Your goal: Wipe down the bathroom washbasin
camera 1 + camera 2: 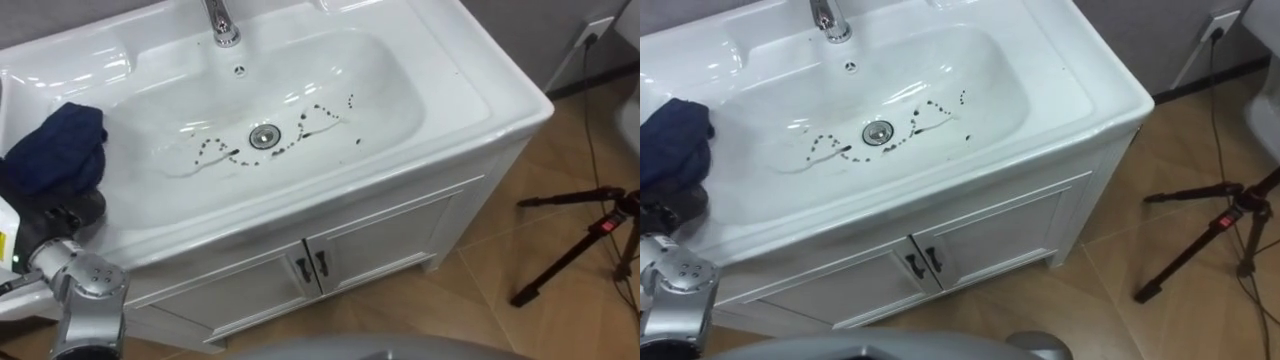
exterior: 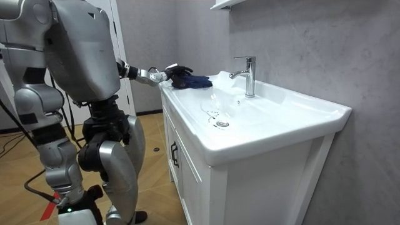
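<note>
One dark blue cloth (image 1: 55, 150) sits bunched on the bench (image 1: 480, 95) rim, at 9 o'clock from the single drain (image 1: 262, 136). The left hand (image 1: 85, 207) is right up against its near edge, can't tell if it's gripping. Dark specks (image 1: 318, 112) are scattered round the drain in the basin (image 1: 380, 90), with one faucet (image 1: 222, 25) at 12. Two cabinet doors (image 1: 400, 240) sit below. One tripod (image 1: 585, 245) stands at 4 o'clock, with open floor (image 1: 500, 320) between it and the bench.

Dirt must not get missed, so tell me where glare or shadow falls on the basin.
Left eye view: glare streaks on the basin at its left ledge and pale highlights above the drain, yet the dark specks read clearly; right eye view: the same; room view: even light, the faucet shines.
</note>
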### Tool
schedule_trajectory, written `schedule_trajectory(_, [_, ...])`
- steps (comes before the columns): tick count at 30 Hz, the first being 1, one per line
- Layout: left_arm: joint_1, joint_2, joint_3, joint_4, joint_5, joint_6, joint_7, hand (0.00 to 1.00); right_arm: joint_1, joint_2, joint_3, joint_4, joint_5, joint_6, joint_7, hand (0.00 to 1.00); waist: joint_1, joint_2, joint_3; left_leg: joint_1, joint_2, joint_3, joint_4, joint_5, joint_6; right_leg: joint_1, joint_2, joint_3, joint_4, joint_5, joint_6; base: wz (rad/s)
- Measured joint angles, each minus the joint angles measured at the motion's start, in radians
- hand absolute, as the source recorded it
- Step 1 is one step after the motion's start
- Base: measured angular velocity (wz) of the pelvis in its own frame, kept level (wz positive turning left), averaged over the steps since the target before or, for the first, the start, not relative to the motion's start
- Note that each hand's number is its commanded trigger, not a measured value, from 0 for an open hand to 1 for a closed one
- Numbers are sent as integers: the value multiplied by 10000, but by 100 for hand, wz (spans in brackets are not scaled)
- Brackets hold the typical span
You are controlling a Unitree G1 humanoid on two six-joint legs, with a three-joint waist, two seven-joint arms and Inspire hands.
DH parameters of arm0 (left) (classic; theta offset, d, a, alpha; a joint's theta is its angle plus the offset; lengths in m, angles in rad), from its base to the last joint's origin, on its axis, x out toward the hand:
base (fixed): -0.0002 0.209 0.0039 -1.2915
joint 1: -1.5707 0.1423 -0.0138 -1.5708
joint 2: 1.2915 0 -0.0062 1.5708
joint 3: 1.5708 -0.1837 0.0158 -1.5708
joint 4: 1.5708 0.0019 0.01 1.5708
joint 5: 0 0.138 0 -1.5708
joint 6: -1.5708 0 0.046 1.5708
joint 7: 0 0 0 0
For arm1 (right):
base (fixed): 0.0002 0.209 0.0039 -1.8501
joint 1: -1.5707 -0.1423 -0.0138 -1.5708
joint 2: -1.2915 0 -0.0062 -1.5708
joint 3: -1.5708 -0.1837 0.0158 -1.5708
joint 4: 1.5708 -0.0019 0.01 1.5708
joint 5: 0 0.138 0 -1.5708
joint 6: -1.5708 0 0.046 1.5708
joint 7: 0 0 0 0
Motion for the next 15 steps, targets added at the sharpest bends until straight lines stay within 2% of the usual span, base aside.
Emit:
schedule_trajectory(3, [-164,15,-48,457,25,-43,-331,100,-19,-52,-5,-2,-2,10,96,0,-40,14,-1,22,5,6,4,2,-3,-1,5,11,56,-7,-13,-1])
schedule_trajectory(7, [-439,279,-1,990,34,62,-679,100,-35,-203,-2,-4,4,265,168,0,-21,56,-18,125,-4,46,-42,-1,-6,-12,17,87,206,-89,-30,-5])
schedule_trajectory(11, [-442,451,19,1110,31,70,-903,100,-200,-358,-1,49,-5,475,160,0,-12,57,-20,149,-19,137,-97,-1,-7,-26,7,121,330,-138,-27,-4])
schedule_trajectory(15, [-444,482,60,1134,25,71,-1063,100,-308,-399,-1,49,-20,587,150,0,-10,41,-29,150,-23,140,-80,-1,-7,-25,2,116,343,-150,-28,0])
